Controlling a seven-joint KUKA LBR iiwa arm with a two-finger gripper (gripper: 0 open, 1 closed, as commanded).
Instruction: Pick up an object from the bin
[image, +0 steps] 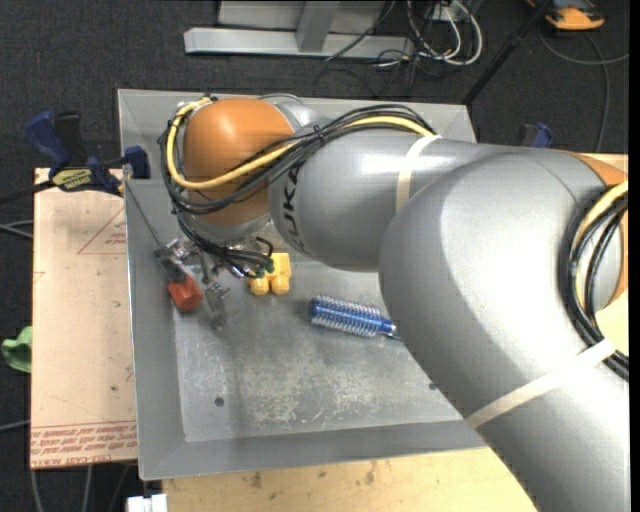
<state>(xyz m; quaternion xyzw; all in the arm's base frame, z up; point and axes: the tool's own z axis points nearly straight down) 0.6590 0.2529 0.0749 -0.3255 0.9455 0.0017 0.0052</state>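
The gripper (197, 287) stood low at the left side of the grey bin (300, 400) with its jaws apart about one small red block (184, 294), while one yellow piece (270, 277) lay just beside it and one blue ridged brush (347, 317) lay farther right.

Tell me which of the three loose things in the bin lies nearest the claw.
The small red block, at the bin's left beside the claw; the yellow piece lies farther right, the blue bristled brush farthest.
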